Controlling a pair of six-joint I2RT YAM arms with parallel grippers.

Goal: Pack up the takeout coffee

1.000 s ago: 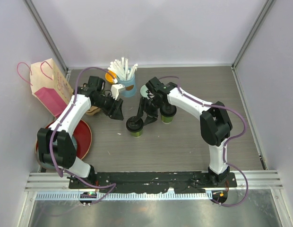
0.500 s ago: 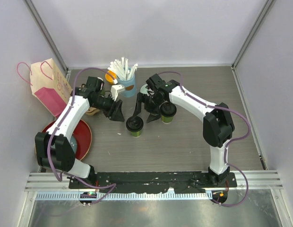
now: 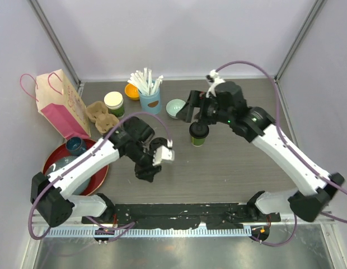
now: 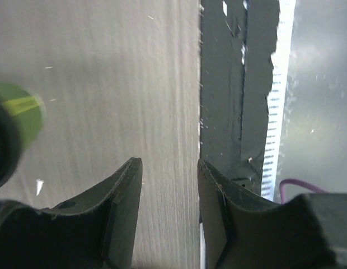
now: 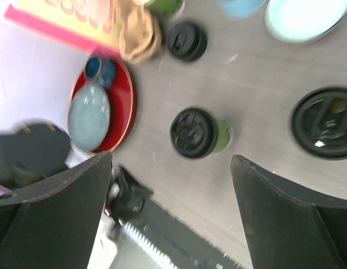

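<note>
Looks like the pick-up step, nothing gripped yet. Left hand (image 4: pixel 168 165) partly open, empty, over the counter (image 3: pixel 218 168) beside one lidded cup (image 4: pixel 17 112). Right hand (image 5: pixel 172 158) spread wide, empty, raised near the other cup (image 5: pixel 324 130). Next, likely: lower around a cup, squeeze gently, carry upright toward the paper bag (image 3: pixel 59 106).

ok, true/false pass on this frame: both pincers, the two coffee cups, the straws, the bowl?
1. The right pincer is open. True.
2. The left pincer grips a green cup. False: it is open and empty, and the green cup sits off to its side.
3. The lidded cup by the right pincer lies on its side. False: it stands upright.
4. The straws stand in the blue cup. True.
5. The pale green bowl sits on the red tray. False: it is on the table, apart from the tray.
</note>
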